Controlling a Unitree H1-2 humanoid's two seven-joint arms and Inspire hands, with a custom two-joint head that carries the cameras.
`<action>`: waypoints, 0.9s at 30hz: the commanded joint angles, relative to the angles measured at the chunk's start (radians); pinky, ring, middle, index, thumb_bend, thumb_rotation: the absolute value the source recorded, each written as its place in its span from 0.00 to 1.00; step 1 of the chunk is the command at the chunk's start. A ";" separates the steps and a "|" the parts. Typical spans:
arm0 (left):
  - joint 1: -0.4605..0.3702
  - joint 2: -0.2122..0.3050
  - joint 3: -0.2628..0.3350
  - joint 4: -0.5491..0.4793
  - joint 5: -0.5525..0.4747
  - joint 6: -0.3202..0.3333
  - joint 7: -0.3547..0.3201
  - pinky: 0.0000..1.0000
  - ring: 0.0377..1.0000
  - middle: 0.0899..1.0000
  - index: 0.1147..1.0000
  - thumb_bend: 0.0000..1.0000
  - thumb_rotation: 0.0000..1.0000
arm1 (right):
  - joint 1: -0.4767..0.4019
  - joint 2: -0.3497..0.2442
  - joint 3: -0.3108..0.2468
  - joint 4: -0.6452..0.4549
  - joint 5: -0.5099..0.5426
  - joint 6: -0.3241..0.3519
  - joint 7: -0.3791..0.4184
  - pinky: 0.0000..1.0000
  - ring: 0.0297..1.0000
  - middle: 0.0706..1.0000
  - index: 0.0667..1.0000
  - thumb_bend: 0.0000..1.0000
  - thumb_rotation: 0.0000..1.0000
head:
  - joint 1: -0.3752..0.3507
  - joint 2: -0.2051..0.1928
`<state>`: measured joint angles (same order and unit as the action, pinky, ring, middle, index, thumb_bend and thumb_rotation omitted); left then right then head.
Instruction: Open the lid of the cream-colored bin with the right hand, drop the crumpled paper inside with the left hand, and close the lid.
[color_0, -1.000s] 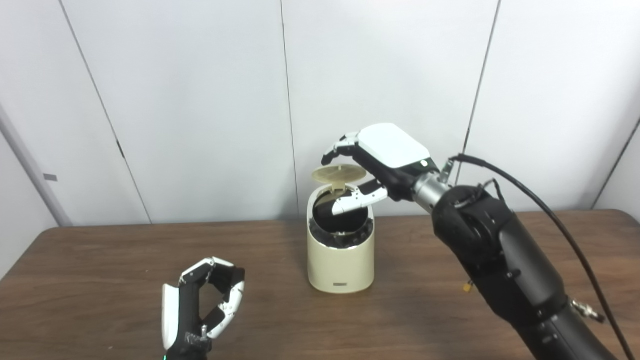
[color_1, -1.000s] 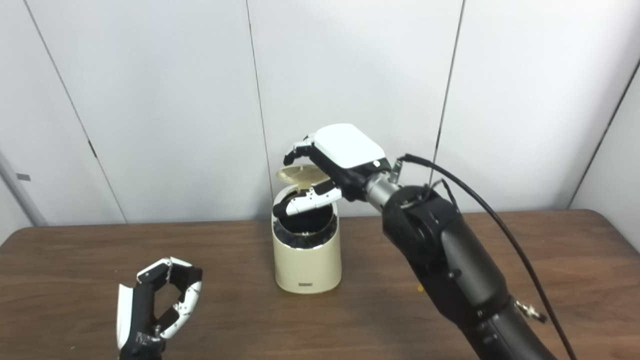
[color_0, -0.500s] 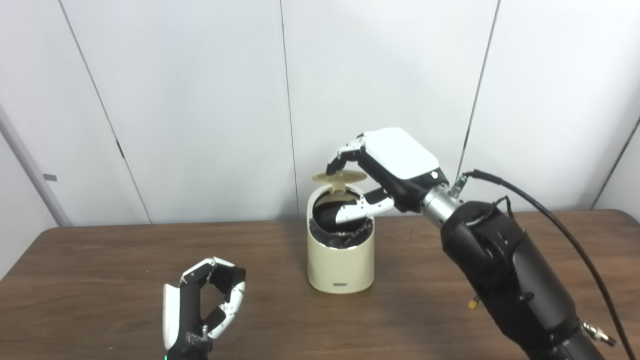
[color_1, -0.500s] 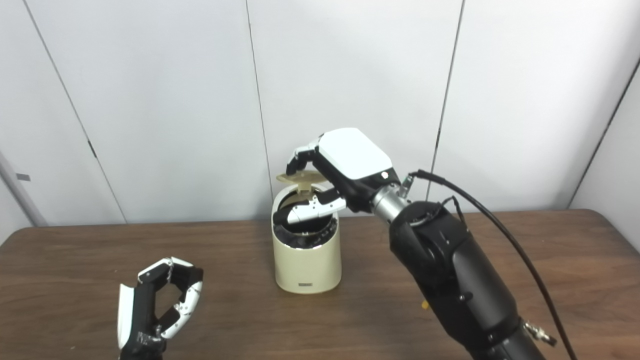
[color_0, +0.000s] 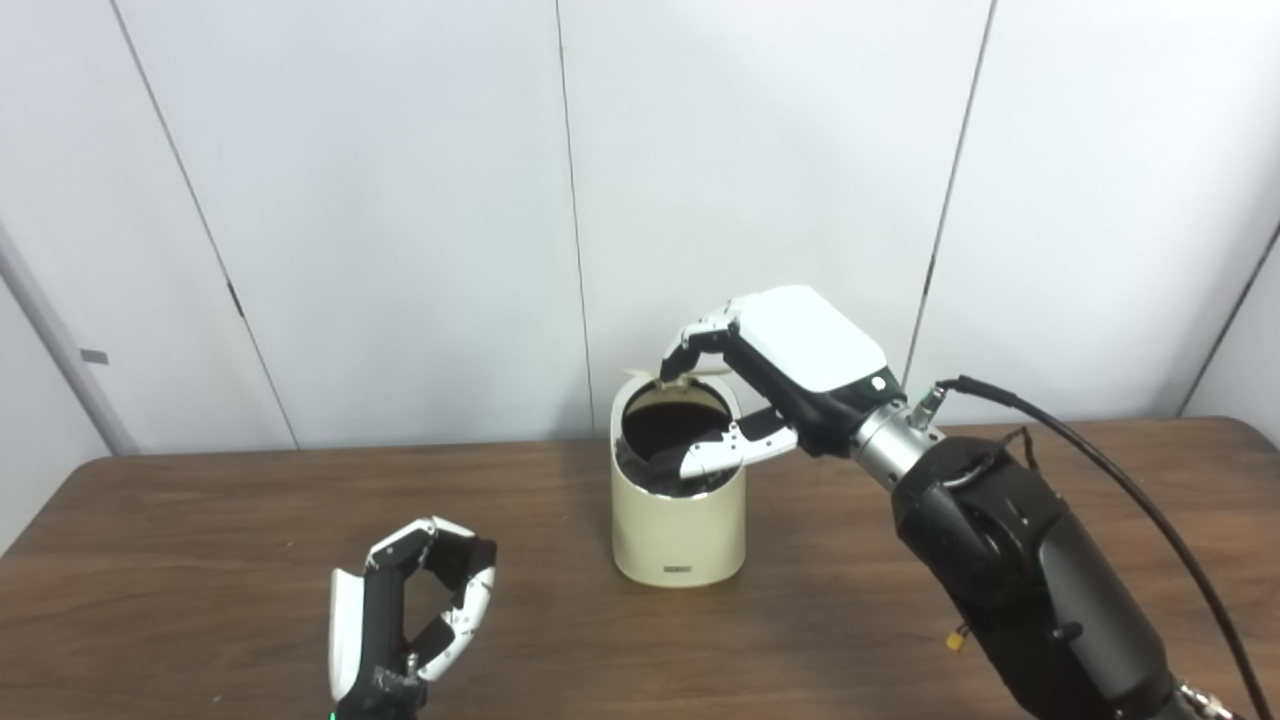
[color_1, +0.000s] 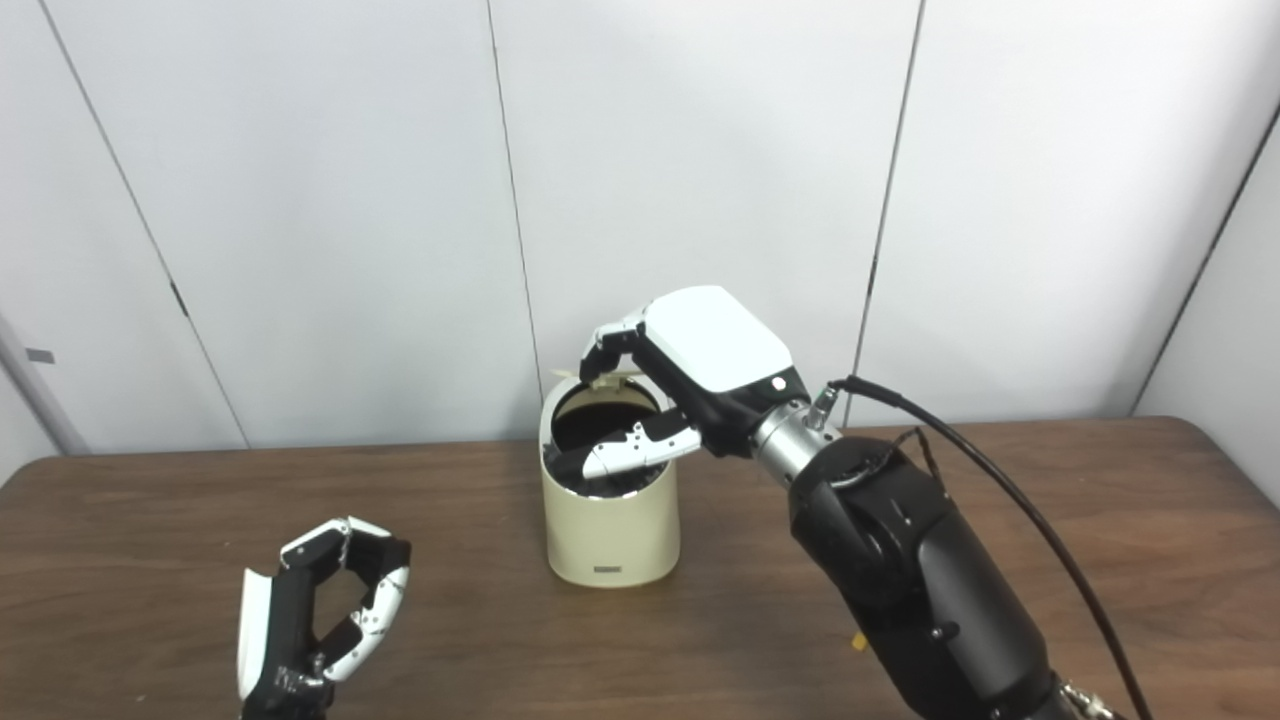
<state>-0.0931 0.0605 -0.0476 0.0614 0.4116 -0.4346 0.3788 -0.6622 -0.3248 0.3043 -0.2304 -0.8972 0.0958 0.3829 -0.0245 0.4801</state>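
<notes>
The cream-colored bin (color_0: 680, 525) stands mid-table with its dark mouth showing. Its round lid (color_0: 640, 376) is tipped low over the back rim, only a thin edge visible. My right hand (color_0: 775, 375) reaches over the bin from the right. Its curled fingertips (color_0: 688, 350) press on the lid's top, and its thumb (color_0: 720, 457) lies across the mouth below, apart from the lid. My left hand (color_0: 410, 615) hovers at the front left, upright, fingers loosely curled around nothing. No crumpled paper is visible in either view.
The brown table (color_0: 200, 560) runs to a white panelled wall (color_0: 400, 200) close behind the bin. A black cable (color_0: 1120, 470) loops from my right wrist along the forearm. A small yellow tag (color_0: 960, 635) hangs beside that arm.
My right hand has come down and a little right, and the lid under its fingertips has swung from raised to nearly on the rim. The left hand has not moved.
</notes>
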 joint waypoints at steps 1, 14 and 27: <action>0.068 -0.019 -0.005 0.007 -0.003 0.000 -0.010 0.31 0.34 0.34 0.32 0.26 0.23 | -0.030 0.000 -0.019 -0.039 -0.008 0.024 0.017 0.78 0.77 0.64 0.61 0.87 0.89 | 0.001 0.010; 0.111 -0.036 0.009 -0.094 0.001 0.067 -0.063 0.32 0.35 0.35 0.31 0.26 0.32 | 0.012 0.029 -0.046 -0.038 0.044 0.104 0.069 0.85 0.83 0.70 0.65 0.88 0.89 | 0.016 0.045; 0.147 -0.061 0.008 -0.172 0.001 0.104 -0.094 0.33 0.35 0.35 0.32 0.27 0.34 | 0.039 0.031 -0.031 0.017 0.049 0.138 0.071 0.82 0.83 0.73 0.70 0.87 0.90 | 0.037 0.081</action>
<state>0.0402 0.0058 -0.0357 -0.0886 0.3961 -0.3254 0.2802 -0.5970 -0.2939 0.2775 -0.2102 -0.8498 0.2342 0.4690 0.0122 0.5599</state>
